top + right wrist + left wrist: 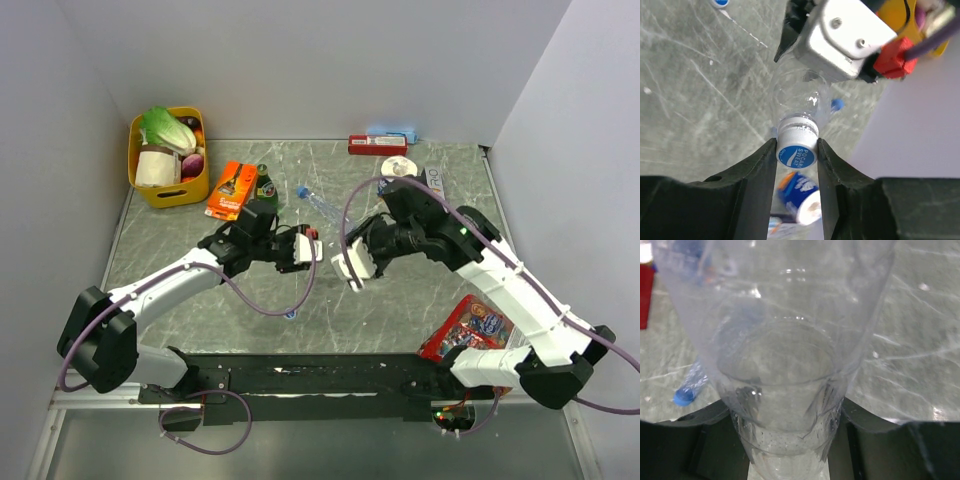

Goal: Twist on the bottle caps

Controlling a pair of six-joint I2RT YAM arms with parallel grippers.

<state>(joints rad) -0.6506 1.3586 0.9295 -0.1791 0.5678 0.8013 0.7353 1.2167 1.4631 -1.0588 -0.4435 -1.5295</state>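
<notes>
My left gripper [305, 250] is shut on a clear bottle [785, 355], which fills the left wrist view and is steeply tilted between the two arms. My right gripper [796, 152] is shut on a blue-topped, white-sided bottle cap [796, 149] that sits on this bottle's neck [799, 97]. In the top view the right gripper [352, 267] faces the left one closely. A second clear bottle [320, 205] with a blue cap on it lies on the table behind them and also shows in the left wrist view [690, 385]. A loose blue cap [290, 313] lies near the front edge.
A yellow basket [190, 190] of vegetables stands at the back left. An orange packet [230, 190] and a dark green bottle [265, 185] lie next to it. A red box [377, 145] and a blue-and-white roll [801, 197] are at the back right, a red snack bag [468, 325] at the front right.
</notes>
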